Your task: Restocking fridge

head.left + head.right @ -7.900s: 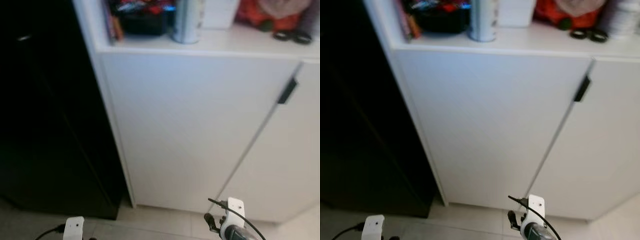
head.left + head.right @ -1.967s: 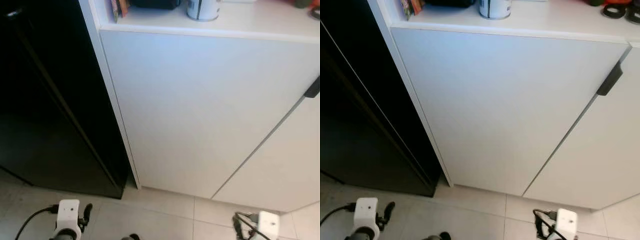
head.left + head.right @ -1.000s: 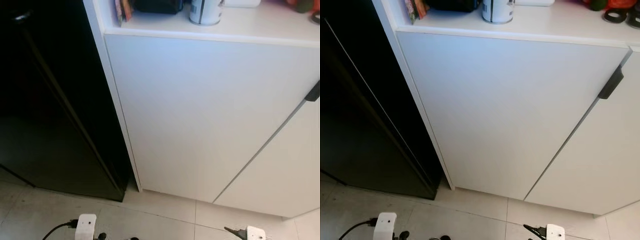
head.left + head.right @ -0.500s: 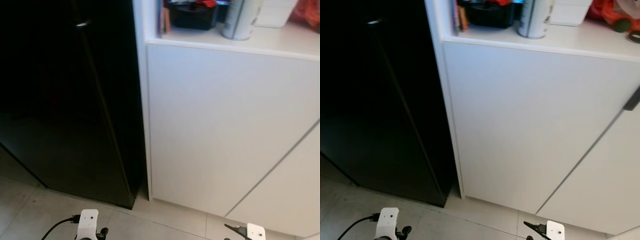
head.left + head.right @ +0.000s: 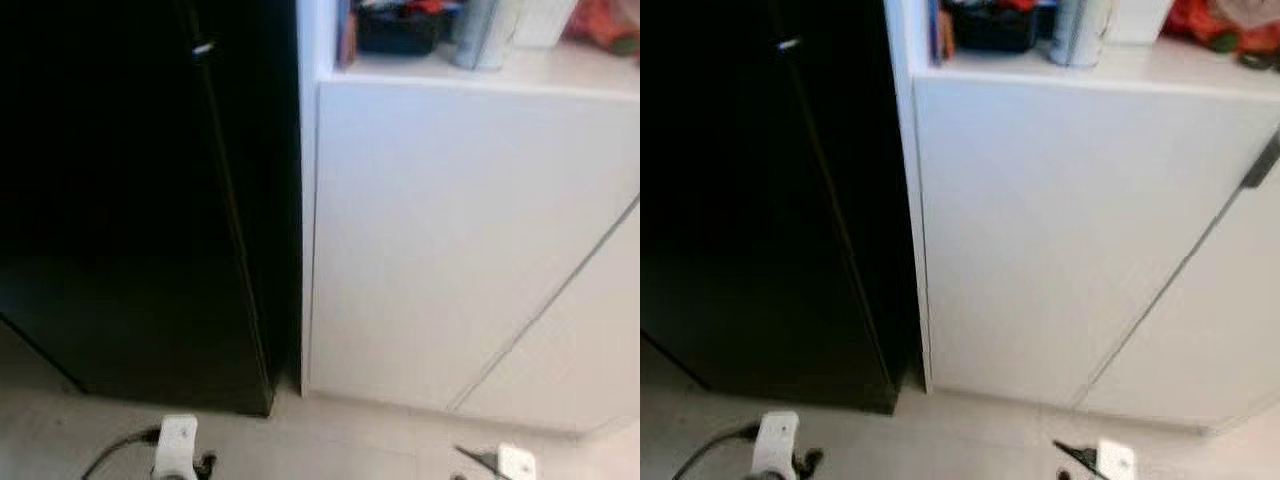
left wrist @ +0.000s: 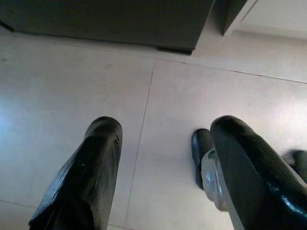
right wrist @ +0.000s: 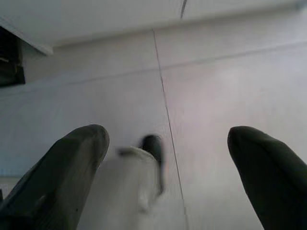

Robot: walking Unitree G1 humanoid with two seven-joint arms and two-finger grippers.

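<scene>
Currently the black fridge (image 5: 130, 220) stands closed on the robot's left half of the head view, its tall door running floor to top with a vertical seam and a small glint near the upper part of that seam, possibly a handle or a reflection; too blurred to tell. Directly against its right flank sits a white cabinet (image 5: 450, 240), with a shelf top (image 5: 560, 75) carrying a can (image 5: 478, 35) and a dark container (image 5: 398, 28). Both arms hang low, wrists just showing at the bottom edge of the head view. Left gripper (image 6: 163, 167): fingers spread wide, nothing between them, pointing down at pale tiled floor (image 6: 72, 96), with the dark base of the fridge ahead of the tips. Right gripper (image 7: 168, 163): likewise wide open and empty, over floor tiles, with the white cabinet's lower edge ahead of it. Relation that matters: the fridge lies up and to the left of both grippers, well apart from either, and its long axis is vertical, so any door edge or handle runs upright. The left gripper is judged the nearer, since the fridge foot sits just beyond its fingers while the right faces the cabinet. Judgement: approach stage, door not yet touched; the next move calls for raising an arm to door height and squaring up to the fridge front. No stock item is visible in either gripper.
</scene>
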